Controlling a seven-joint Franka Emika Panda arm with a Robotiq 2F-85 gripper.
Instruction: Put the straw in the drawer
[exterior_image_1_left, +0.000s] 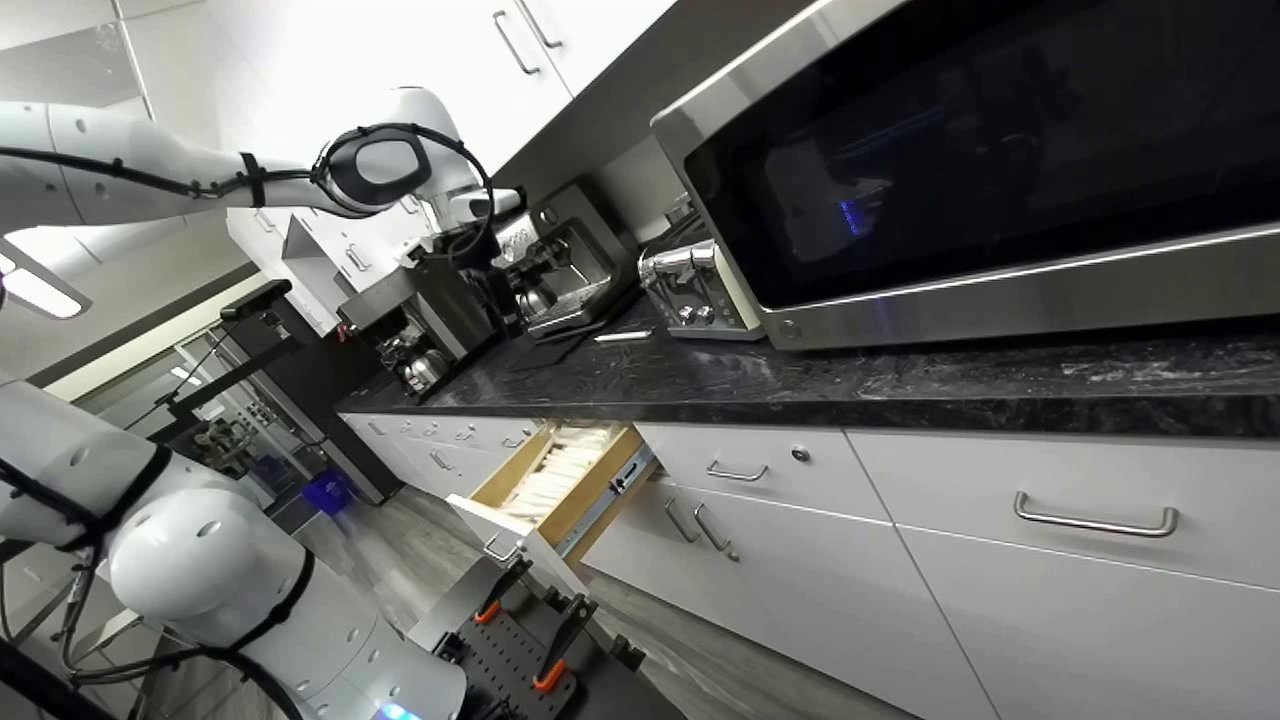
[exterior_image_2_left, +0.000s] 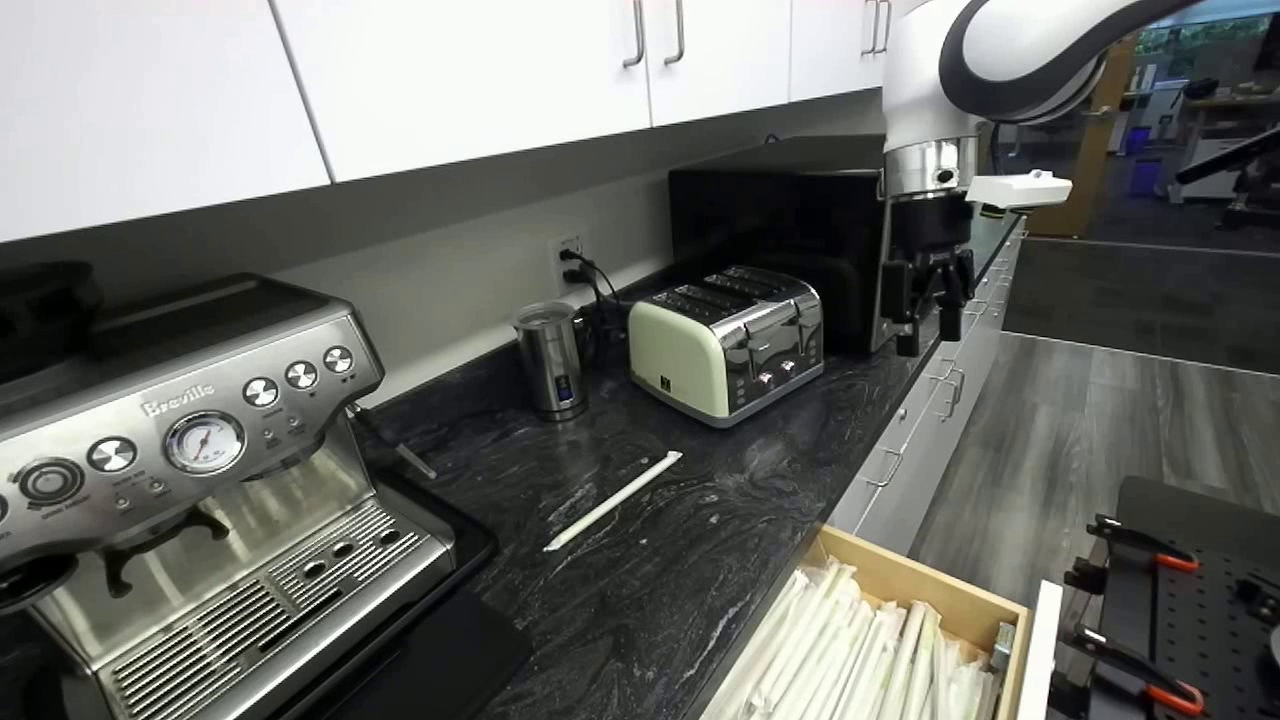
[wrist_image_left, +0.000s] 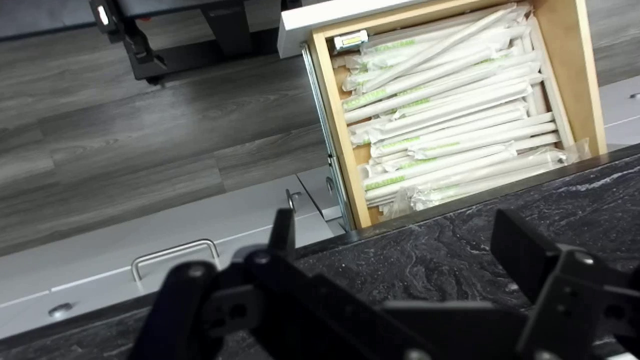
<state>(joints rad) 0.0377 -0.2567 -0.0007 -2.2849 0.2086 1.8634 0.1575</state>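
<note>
The straw is a white paper-wrapped tube lying flat on the dark counter; it shows in both exterior views (exterior_image_1_left: 622, 335) (exterior_image_2_left: 613, 501). It is out of sight in the wrist view. The drawer is pulled open below the counter edge, with light wood sides, a white front and many wrapped straws inside; it shows in both exterior views (exterior_image_1_left: 603, 478) (exterior_image_2_left: 925, 578) and the wrist view (wrist_image_left: 345, 150). My gripper (exterior_image_2_left: 929, 333) is open and empty, pointing down above the counter's front edge. In the wrist view its spread fingers (wrist_image_left: 395, 232) have only bare counter between them.
A cream toaster (exterior_image_2_left: 680, 350) and a steel frother jug (exterior_image_2_left: 550, 365) stand behind the straw. A black microwave (exterior_image_2_left: 780, 240) is beside the toaster. An espresso machine (exterior_image_2_left: 300, 470) stands at the straw's other side. White cabinets (exterior_image_2_left: 480, 80) hang above. A black clamp platform (exterior_image_2_left: 1180, 600) faces the drawer.
</note>
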